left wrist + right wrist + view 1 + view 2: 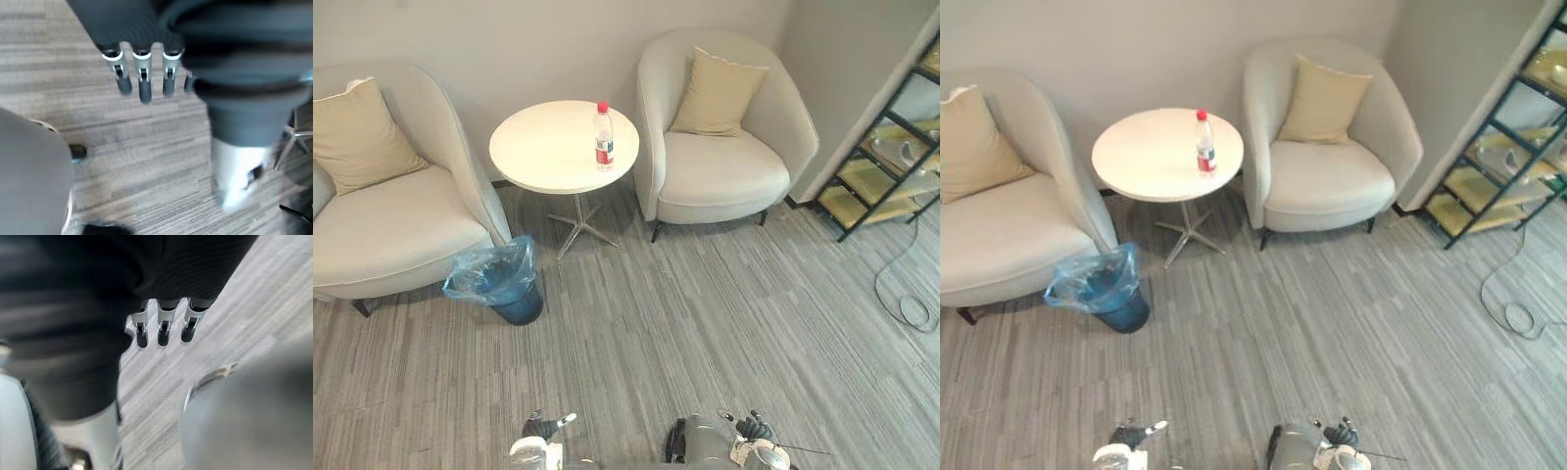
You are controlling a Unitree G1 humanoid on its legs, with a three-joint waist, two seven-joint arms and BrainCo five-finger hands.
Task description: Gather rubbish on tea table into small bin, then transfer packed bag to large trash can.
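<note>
— Left hand (142, 83) and right hand (164, 328): in your wrist views both hang with fingers straight and slack, holding nothing, over bare floor (705, 323). Why so low, and so far from the work?

— Because you stand well apart from the tea table (543, 162). Judged from this, the approach is not yet made, and empty hands at your sides suit walking. Note the one piece of rubbish: the bottle (604, 137), red-capped, upright on the table's right half, near the rim.

— And the small bin (519, 304)?

— On the floor at the table's left, just beside the left armchair (391, 225). Its blue bag (489, 272) is folded out over the rim, so the mouth gapes upward. That placing probably serves you: a bottle lifted off the table need only travel down and left. The bag's loose edge also gives your fingers something to gather later.

— Anything to watch?

— The right armchair (724, 166) crowds the table on the bottle's side, so come in from the front. An upright bottle tips readily; close round its body, not its cap.
</note>
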